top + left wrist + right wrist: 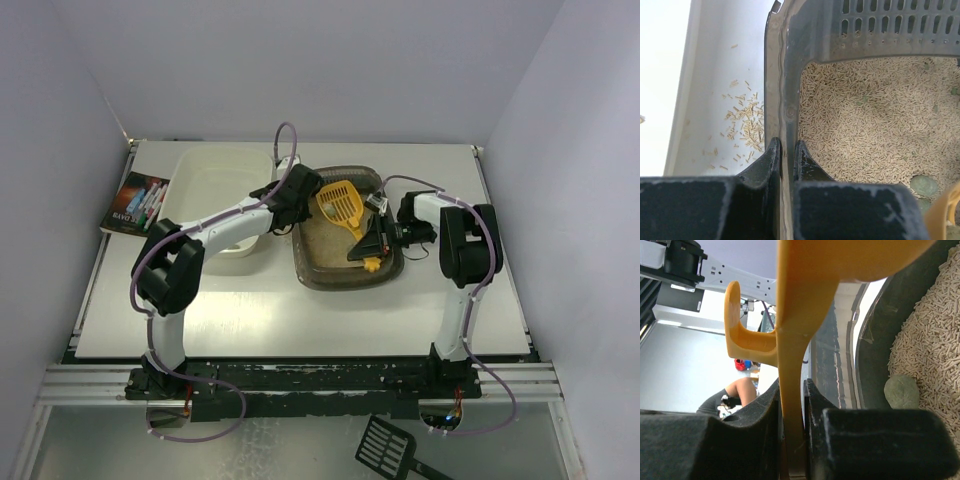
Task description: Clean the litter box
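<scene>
My left gripper point(788, 150) pinched the litter box point(774, 75) rim, white tub point(715, 60) just beside; right gripper point(791, 390) clenched the scoop point(795, 315) handle, seemingly off the wall.

pale lavender walls point(300, 60) enclose a white table point(300, 320), evenly lit.

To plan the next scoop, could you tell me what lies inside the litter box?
Beige pellet litter and a few grey-green lumps; the yellow scoop covers part of the bed.

Your right gripper point(792, 405) pinches the yellow scoop point(800, 315) by its handle, fingers tight on both sides. Right of it you see the litter box point(875, 340) wall, beige pellets point(932, 340) and one grey-green lump point(901, 391).
</scene>
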`<state>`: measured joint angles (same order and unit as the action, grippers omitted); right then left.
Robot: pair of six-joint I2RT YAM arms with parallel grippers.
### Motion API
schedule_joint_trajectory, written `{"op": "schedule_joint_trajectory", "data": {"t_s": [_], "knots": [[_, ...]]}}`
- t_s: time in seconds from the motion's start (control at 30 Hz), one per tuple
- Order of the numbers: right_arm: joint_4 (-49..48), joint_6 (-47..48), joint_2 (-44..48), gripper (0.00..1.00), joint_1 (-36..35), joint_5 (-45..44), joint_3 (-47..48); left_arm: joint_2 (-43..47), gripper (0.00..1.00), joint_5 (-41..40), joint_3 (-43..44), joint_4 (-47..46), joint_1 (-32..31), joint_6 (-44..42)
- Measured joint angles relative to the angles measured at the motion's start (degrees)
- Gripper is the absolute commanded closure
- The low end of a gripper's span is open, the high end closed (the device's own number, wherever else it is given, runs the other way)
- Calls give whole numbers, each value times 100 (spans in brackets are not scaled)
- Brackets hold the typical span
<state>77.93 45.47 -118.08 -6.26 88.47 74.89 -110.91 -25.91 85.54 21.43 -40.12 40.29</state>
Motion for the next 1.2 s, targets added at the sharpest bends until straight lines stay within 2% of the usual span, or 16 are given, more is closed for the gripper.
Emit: {"op": "schedule_joint_trajectory", "data": {"t_s": [0.3, 1.2], "knots": [[24, 136, -144, 100, -133, 72, 44, -247, 88, 2, 92, 179, 15, 22], [162, 173, -380, 100, -245, 72, 1040, -402, 88, -57, 409, 428, 55, 22]]}}
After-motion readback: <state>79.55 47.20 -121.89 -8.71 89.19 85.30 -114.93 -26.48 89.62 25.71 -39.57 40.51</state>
